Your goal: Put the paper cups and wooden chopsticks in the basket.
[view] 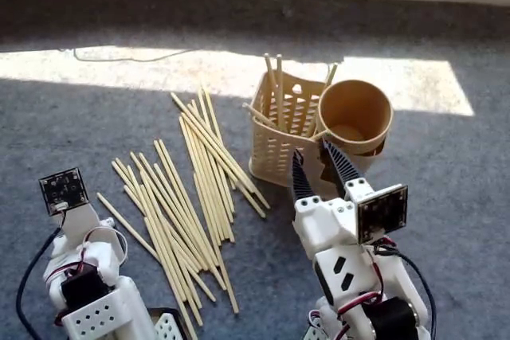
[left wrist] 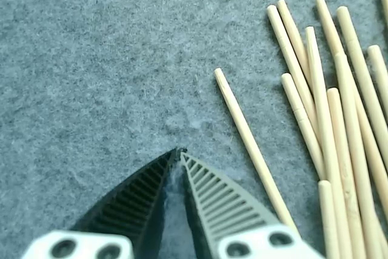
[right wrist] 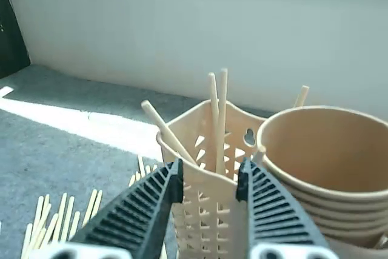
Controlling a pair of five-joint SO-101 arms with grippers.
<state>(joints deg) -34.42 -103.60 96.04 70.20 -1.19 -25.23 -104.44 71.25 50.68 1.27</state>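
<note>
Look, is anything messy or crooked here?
Yes. Most chopsticks lie scattered over the carpet beside the basket, but the cups in it stand upright.

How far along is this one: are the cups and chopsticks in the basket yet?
Partly done. A few chopsticks stand in the basket, and the stacked paper cups sit in it too. Nothing is in hand: the right pincer is open at the basket wall, the left pincer shut over bare carpet. Left: the many loose chopsticks on the carpet.
</note>
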